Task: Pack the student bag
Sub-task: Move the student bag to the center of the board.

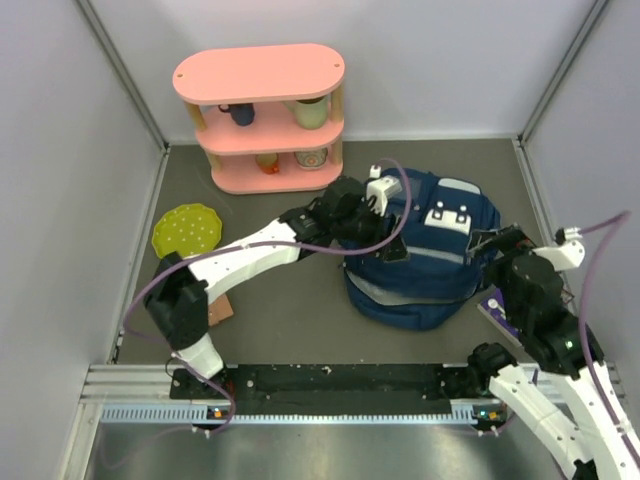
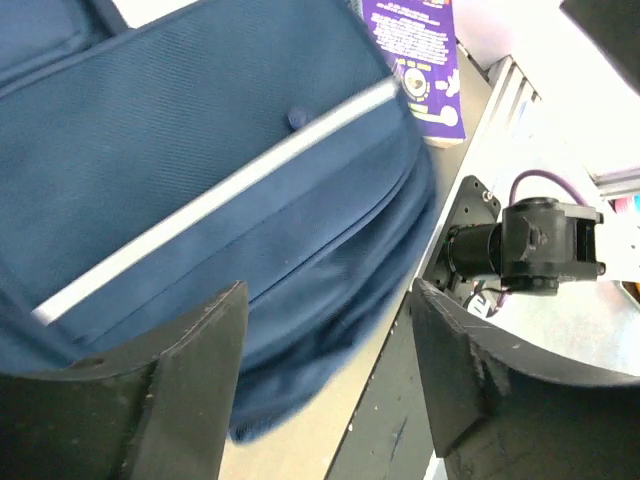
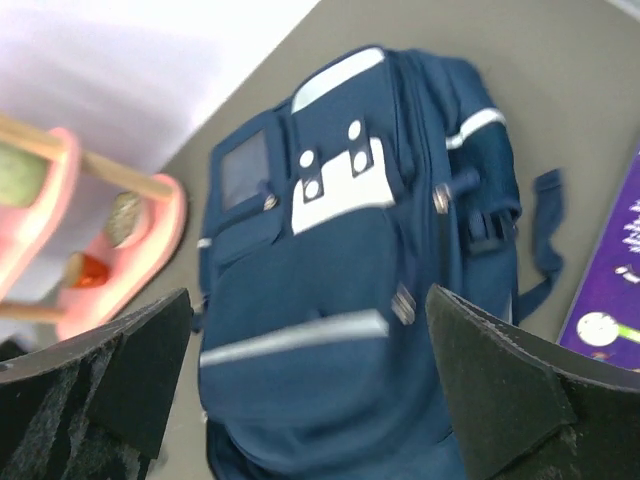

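Hovering both my tools over the student bag (image 1: 420,262), which lies flat on the desk (image 1: 290,300) right of centre, nearer the right edge, front pockets up. My left gripper (image 2: 328,295) hangs over the bag's side, jaws parted with nothing between them, I judge to find a zip or flap. My right gripper (image 3: 308,300) stands wide open and empty at the bag's right side, probably placed for the purple book (image 1: 493,305) just beside the bag.
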